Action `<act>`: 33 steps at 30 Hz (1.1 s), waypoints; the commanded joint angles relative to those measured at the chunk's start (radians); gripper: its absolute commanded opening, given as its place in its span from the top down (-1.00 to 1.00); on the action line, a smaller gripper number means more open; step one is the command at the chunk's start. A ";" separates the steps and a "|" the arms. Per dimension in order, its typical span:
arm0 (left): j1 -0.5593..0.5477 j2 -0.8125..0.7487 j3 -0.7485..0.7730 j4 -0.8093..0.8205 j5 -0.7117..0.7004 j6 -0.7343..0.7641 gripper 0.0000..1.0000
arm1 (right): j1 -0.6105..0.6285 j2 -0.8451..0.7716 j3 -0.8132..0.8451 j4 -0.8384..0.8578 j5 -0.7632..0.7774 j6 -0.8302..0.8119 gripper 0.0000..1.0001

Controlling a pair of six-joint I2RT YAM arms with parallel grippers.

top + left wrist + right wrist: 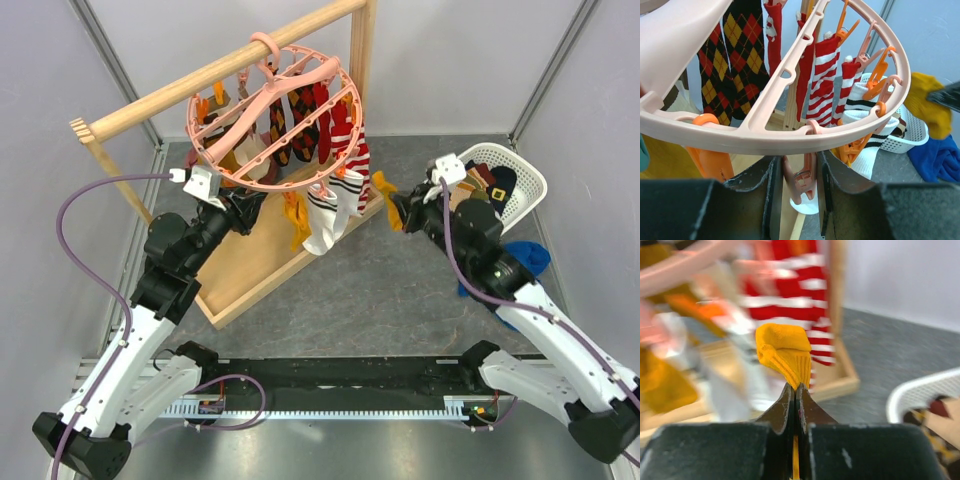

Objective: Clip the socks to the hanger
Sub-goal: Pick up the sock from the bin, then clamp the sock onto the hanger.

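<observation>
Your left gripper [797, 172] pinches a clip [804, 182] at seven o'clock on the hanger [765, 136], to open it. Your right gripper [795, 395] clamps a sock [784, 351], ready to feed.

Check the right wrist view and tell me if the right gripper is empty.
No, the right gripper is shut on a mustard sock pinched at its tips.

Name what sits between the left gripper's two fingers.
One pink clip hanging from the hanger sits pinched in the left gripper; the left wrist view shows it.
</observation>
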 commanded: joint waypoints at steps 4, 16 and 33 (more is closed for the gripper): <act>0.018 0.005 -0.018 -0.061 0.028 -0.047 0.97 | 0.290 -0.062 -0.042 0.051 -0.023 0.001 1.00; 0.031 -0.003 -0.024 -0.063 0.015 -0.074 0.97 | 0.717 0.211 0.025 0.309 0.126 -0.100 1.00; 0.034 -0.002 -0.027 -0.032 0.023 -0.093 0.97 | 0.827 0.514 0.002 0.876 0.564 -0.163 1.00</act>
